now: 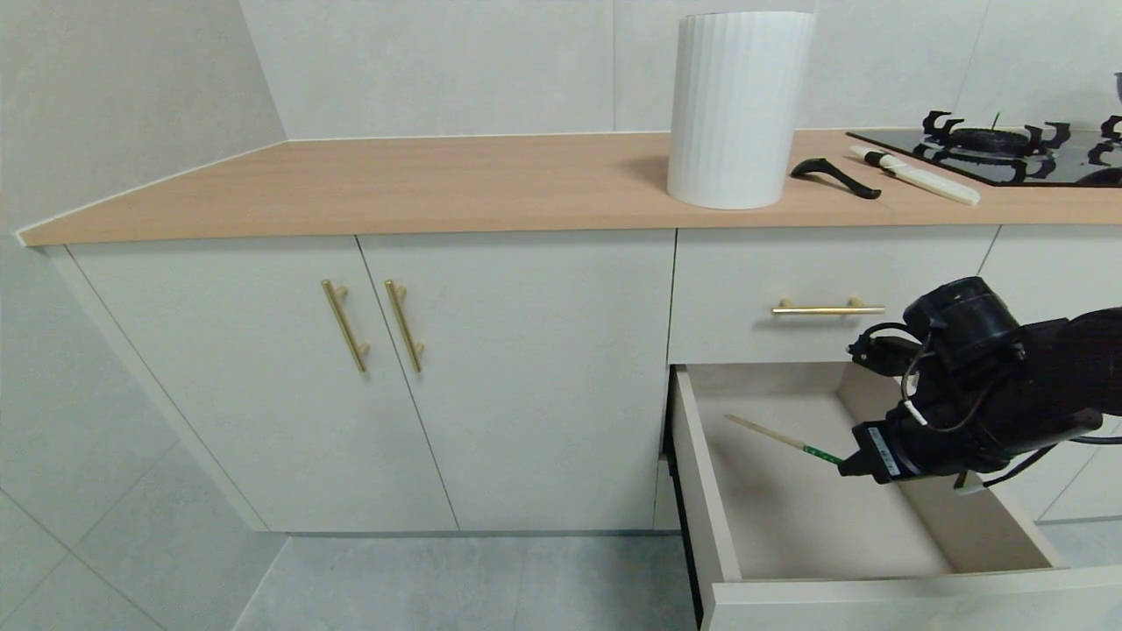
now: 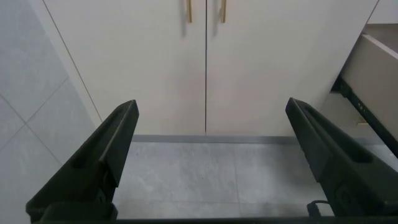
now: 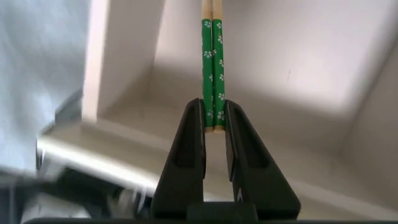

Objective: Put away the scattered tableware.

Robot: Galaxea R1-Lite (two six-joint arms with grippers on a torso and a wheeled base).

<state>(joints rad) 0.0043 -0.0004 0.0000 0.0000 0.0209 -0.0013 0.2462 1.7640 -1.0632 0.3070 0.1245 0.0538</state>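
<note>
Right tool (image 3: 214, 109) pinches two slim wooden chopsticks (image 3: 211, 50) with green flowered ends.

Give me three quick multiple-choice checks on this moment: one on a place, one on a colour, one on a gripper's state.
1. Where does the right gripper hold the chopsticks?
A. over the open drawer
B. over a sink
C. over a dish rack

2. What colour are the chopsticks' gripped ends?
A. red
B. green
C. black

3. How is the left gripper?
A. open, empty
B. shut, empty
C. shut on tableware

Answers:
1 A: the head view shows the chopsticks within the drawer's walls.
2 B: the right wrist view shows green ends with small white marks.
3 A: its fingers stand wide apart with nothing between them.
</note>
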